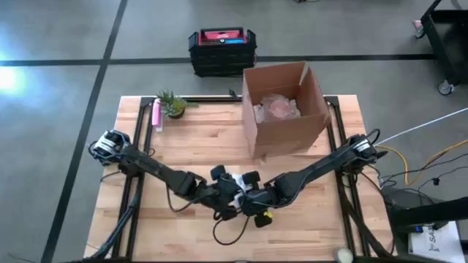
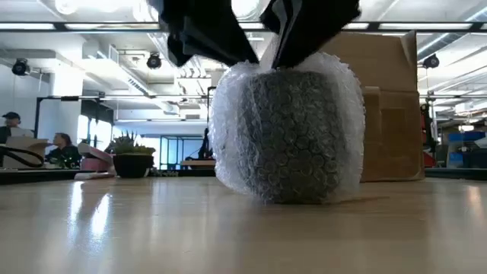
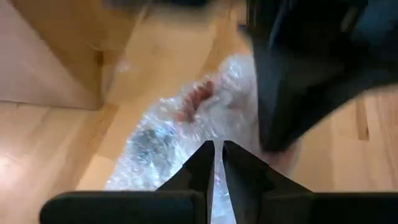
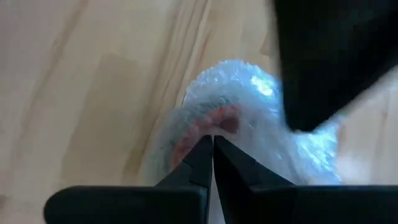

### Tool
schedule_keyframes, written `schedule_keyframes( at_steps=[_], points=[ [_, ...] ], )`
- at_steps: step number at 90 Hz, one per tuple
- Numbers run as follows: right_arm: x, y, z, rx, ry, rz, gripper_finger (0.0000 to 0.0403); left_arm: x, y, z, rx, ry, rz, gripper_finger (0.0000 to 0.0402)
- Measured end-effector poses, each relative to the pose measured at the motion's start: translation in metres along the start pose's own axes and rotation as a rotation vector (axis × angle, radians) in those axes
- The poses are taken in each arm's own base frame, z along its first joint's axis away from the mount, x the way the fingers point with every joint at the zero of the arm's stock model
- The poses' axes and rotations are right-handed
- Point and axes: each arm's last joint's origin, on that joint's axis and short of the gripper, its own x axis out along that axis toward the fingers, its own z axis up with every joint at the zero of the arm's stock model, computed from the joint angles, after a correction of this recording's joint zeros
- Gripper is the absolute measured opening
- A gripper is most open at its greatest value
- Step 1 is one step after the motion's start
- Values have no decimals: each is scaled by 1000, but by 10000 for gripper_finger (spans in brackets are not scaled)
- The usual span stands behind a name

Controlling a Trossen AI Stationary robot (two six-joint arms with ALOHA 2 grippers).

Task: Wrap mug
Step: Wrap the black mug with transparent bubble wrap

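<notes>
Low view: the mug, swathed in bubble wrap, stands upright on the wooden table, in front of a cardboard box. Both grippers meet at its top. Left gripper: fingers pressed nearly together, pinching the wrap. Right gripper: fingers likewise closed on the wrap.

Lit brightly and evenly from ceiling lamps, with pale glare on the table and floor, faint shadow under the bubble wrap, and blurred dark arms close to both wrist cameras.
</notes>
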Motion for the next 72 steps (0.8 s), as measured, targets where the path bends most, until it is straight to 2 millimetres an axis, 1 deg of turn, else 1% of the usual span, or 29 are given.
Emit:
schedule_keyframes(
  at_steps=[9, 14, 19, 28, 33, 38, 46, 52, 61, 72],
  points=[
    [-21, -4, 4, 38, 28, -3, 0, -3, -2, 0, -12, -14, -6, 21],
    [-29, -8, 3, 58, 46, -27, 0, -7, -3, 2, -8, -33, 5, 21],
    [-32, -12, 3, 76, 38, -86, 0, -12, -6, 6, -2, -51, -9, 21],
    [-28, -19, 6, 99, -7, -170, 0, -18, -8, 9, 3, -65, -24, 21],
    [-18, -22, 6, 110, -20, -166, 0, -22, -8, 10, 7, -66, -30, 21],
    [-3, -22, 4, 120, -17, -133, 0, -26, -8, 11, 6, -70, -34, 21],
    [28, -20, -6, 122, 33, -87, 0, -33, -7, 12, 8, -68, -38, 21],
    [46, -20, -14, 136, 74, -89, 0, -36, -6, 11, 19, -53, -33, 21],
    [65, -19, -24, 164, 126, -67, 0, -38, -6, 9, 28, -38, -29, 21],
    [73, -19, -26, 172, 148, -22, 0, -37, -4, 7, 40, -21, -18, 21]
  ],
)
